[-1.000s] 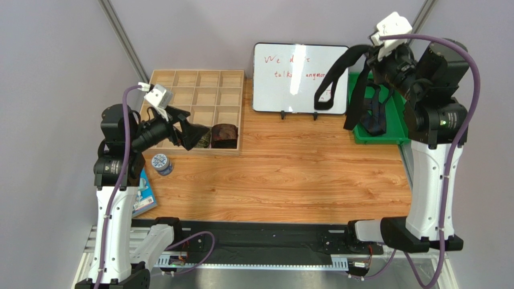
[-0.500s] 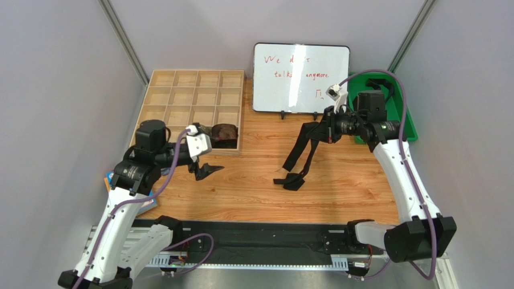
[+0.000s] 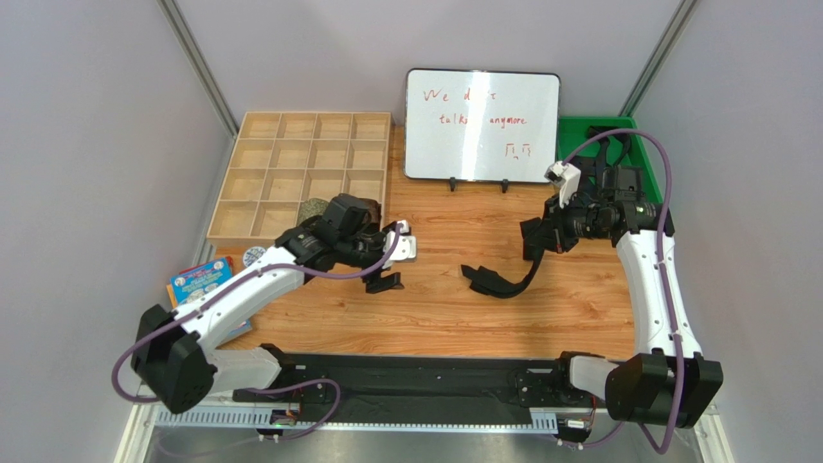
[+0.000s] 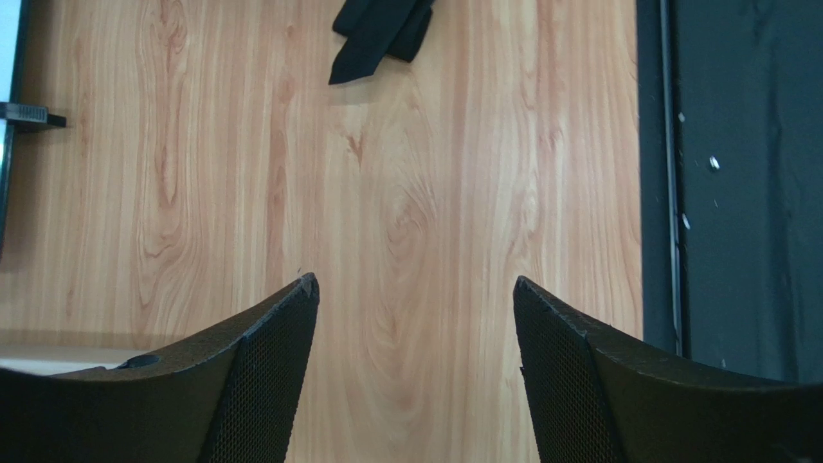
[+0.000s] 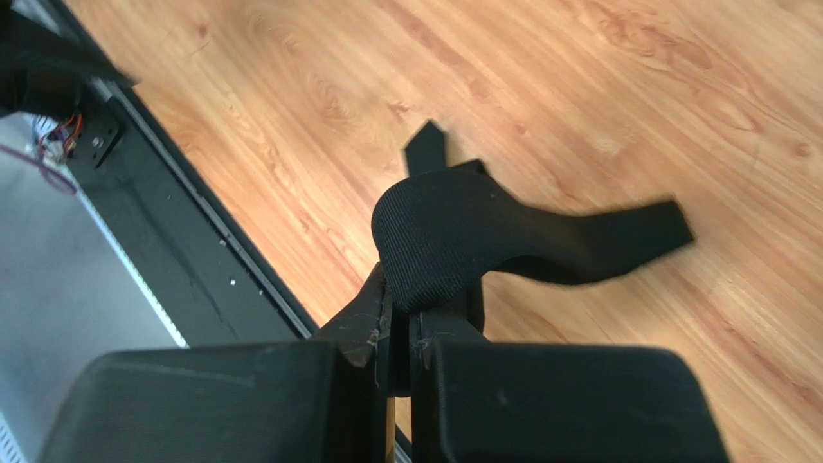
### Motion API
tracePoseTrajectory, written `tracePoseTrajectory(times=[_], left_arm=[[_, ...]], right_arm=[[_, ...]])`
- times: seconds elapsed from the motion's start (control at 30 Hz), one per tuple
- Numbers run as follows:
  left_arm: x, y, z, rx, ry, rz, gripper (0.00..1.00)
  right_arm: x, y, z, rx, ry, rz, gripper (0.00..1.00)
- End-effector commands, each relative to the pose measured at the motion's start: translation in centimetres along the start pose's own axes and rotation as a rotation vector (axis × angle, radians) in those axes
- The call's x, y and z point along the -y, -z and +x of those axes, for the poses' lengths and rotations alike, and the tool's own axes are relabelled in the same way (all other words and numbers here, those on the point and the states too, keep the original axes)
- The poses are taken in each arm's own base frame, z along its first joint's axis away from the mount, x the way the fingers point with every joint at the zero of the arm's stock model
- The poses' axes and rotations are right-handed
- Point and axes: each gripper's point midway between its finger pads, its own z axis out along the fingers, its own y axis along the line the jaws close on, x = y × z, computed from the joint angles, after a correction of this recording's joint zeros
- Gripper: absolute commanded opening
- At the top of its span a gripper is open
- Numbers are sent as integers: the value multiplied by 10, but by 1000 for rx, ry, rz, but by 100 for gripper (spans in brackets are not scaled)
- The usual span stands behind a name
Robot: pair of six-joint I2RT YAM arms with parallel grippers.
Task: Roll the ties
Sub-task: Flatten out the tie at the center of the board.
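- Now, your worktop (image 3: 454, 318) carries the black tie (image 3: 497, 282) a little right of its middle. A second ago that tie hung in loops in the air by the green bin (image 3: 580, 130).
- At the back left sits the wooden tray (image 3: 290, 154), with an olive-green coil (image 3: 312, 207) in its nearest row.
- The tie's long axis runs left to right. Its free end lies flat on the wood and points left, and the strip curves up to the right.
- Your right pincer (image 3: 537, 239) is clamped on the tie's upper part, with fabric bulging out past the closed fingers. It has come down from high over the bin but is still well above the wood.
- Your left pincer (image 3: 384, 283) stands wide with nothing between its jaws, over bare wood. It is left of the tie's end and apart from it, having swung out from the tray.
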Motion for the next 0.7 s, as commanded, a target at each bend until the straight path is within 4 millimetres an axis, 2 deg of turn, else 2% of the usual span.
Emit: tracePoseTrajectory(times=[0.0,0.07,0.13,0.17,0.23,0.27,0.33,0.37,0.4,0.43,0.47,0.53,0.67], left_arm=[[-67,-15,-57,182,29,-206,79],[-87,-11,-79,270,48,-283,81],[-94,-8,-90,317,101,-316,85],[-98,-4,-100,348,98,-341,86],[-104,5,-109,369,105,-395,89],[-104,8,-117,387,101,-404,90],[-103,15,-127,409,118,-423,92],[-99,15,-129,415,126,-419,92],[-91,18,-137,433,117,-412,94],[-86,18,-139,437,119,-408,95],[-81,16,-138,438,118,-407,96],[-71,18,-143,451,110,-420,98],[-72,18,-136,425,148,-476,98]], right_arm=[[-27,6,-3,19,118,-141,0],[-45,7,-19,95,129,-240,0],[-59,7,-31,134,103,-300,0],[-73,4,-43,156,147,-347,0],[-97,2,-50,147,144,-414,0],[-114,-2,-57,156,190,-467,0],[-132,0,-64,157,123,-520,0],[-138,-3,-75,197,159,-539,0],[-141,-4,-76,206,153,-547,0],[-146,-4,-79,205,108,-559,0],[-152,-5,-87,237,151,-572,0],[-159,-7,-89,239,135,-596,0],[-173,-8,-94,231,98,-660,0]])
